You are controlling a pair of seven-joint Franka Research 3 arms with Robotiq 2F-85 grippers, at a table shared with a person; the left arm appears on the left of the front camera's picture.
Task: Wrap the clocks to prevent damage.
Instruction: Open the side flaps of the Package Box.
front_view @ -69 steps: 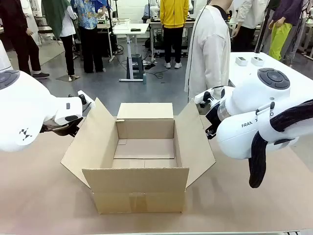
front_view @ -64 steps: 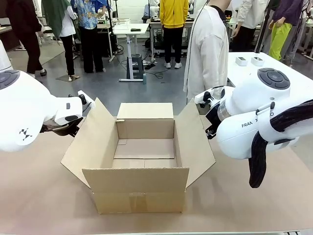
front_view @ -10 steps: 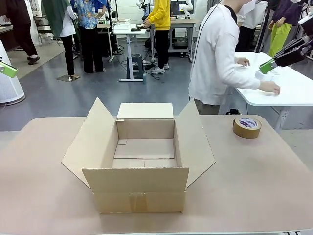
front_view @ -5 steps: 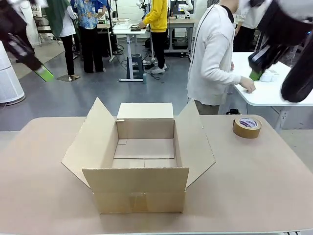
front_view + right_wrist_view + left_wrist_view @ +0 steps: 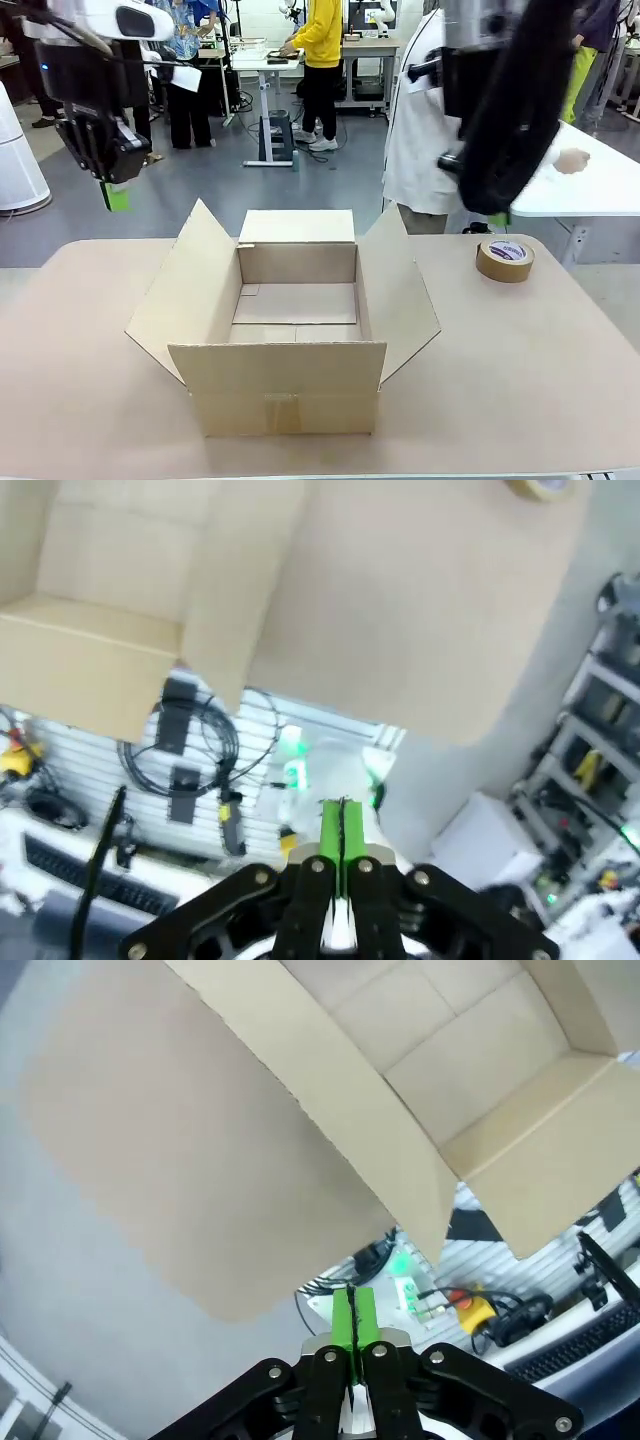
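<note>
Two claws hang above the desk, each shut with nothing held. On the robot's left, the black, green-padded left claw (image 5: 115, 197) points down, high over the desk's far left corner and outside the left flap of the open brown cardboard box (image 5: 285, 392). From the left wrist, its green pads (image 5: 343, 1312) press flat together, with that flap and bare desk below them. The right claw (image 5: 341, 830) shows the same from its own wrist: pads closed on each other, with a corner of the box and a stretch of desk beneath. From the front, the white right arm (image 5: 480, 25), with its dark cable sleeve, is blurred above the desk's far right side.

That box stands in the middle of the light brown desk (image 5: 520, 385), all four flaps spread outward and its inside bare. One flat roll of brown packing tape (image 5: 505, 260) lies near the far right edge, well apart from the box. Beyond the desk a person in a white top (image 5: 415, 150) leans toward a white table (image 5: 595, 195), one hand (image 5: 570, 160) over it
</note>
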